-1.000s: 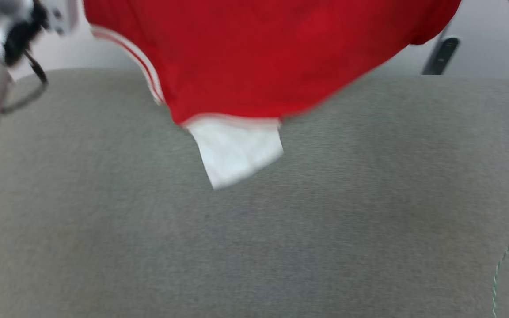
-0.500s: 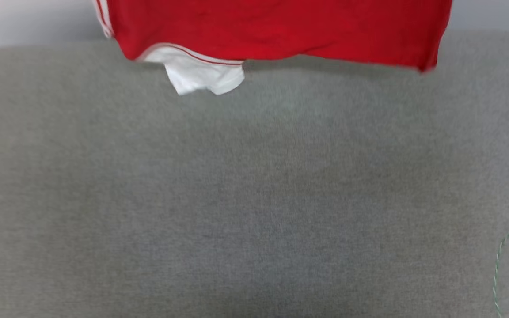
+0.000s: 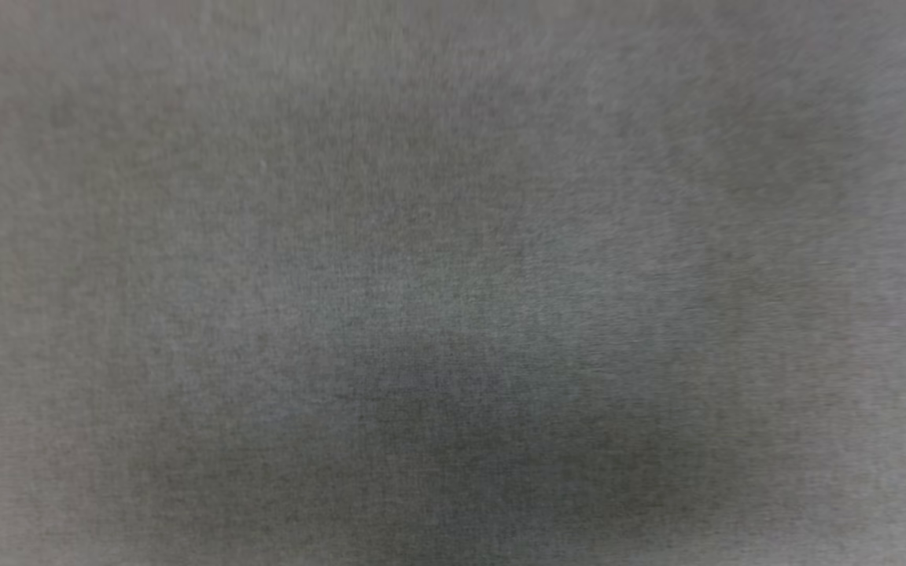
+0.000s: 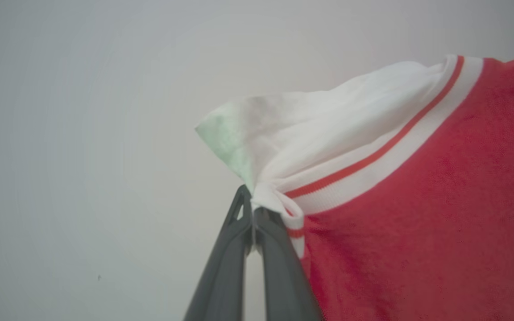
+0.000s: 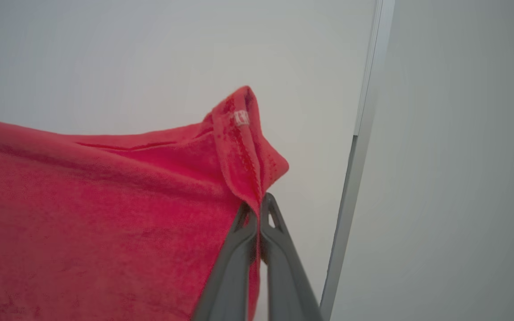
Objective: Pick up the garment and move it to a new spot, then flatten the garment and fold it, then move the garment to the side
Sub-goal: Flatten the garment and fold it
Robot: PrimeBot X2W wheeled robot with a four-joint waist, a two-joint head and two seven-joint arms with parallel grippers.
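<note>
The garment (image 4: 417,214) is a red shirt with a white sleeve and red-white striped trim, held up in the air between both arms. In the left wrist view my left gripper (image 4: 252,203) is shut on the garment where the white sleeve meets the striped trim. In the right wrist view my right gripper (image 5: 259,205) is shut on a folded red hem corner of the garment (image 5: 105,214), and the red cloth stretches away to the left. A small white label (image 5: 241,117) shows on that corner.
The head view looks down on the grey fabric-covered surface (image 3: 453,283), blurred, with a darker shadow near the bottom. Behind the grippers is a pale wall (image 4: 83,133); a white vertical strip (image 5: 364,116) runs down it in the right wrist view.
The head camera has tilted down, so the hanging garment and the arms have slid out of the top of the head view. Both grippers stay shut on the cloth.
</note>
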